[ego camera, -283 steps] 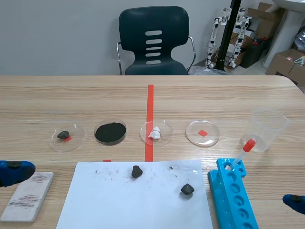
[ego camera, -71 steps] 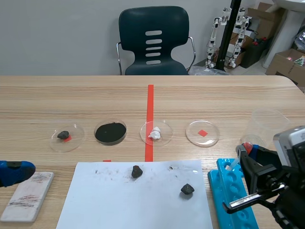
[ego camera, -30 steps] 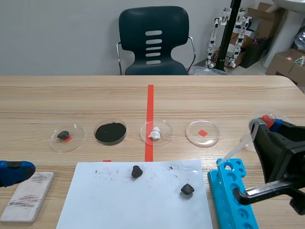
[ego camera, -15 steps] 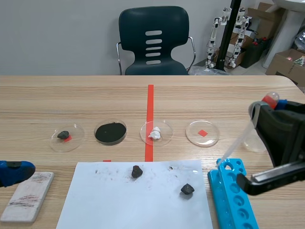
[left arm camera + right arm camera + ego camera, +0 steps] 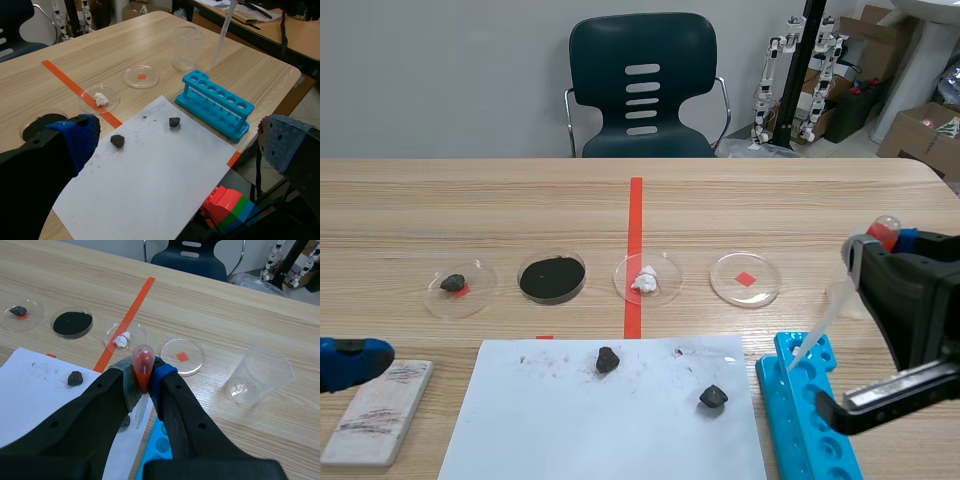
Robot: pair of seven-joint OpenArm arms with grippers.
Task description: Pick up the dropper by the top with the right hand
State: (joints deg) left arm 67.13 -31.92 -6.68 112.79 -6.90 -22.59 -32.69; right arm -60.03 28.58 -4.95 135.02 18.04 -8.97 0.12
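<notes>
1 dropper (image 5: 141,360) hangs pinched by its red bulb in the right gripper (image 5: 144,375), its tip just above the rack's (image 5: 810,410) far end. Seconds ago it leaned in that rack, and it has dipped slightly from its highest point. I judge the pick as good as done.

Count: 1 rack, 1 beaker (image 5: 260,375), 4 dishes (image 5: 745,278), 3 dark lumps (image 5: 608,359), 1 paper (image 5: 570,420), 1 slab (image 5: 375,410). The left gripper (image 5: 180,145) gapes wide, holding nothing.

place: lab | evidence: 4 petri dishes (image 5: 746,279), blue test-tube rack (image 5: 215,104), clear beaker (image 5: 260,374), wooden table (image 5: 520,200)
</notes>
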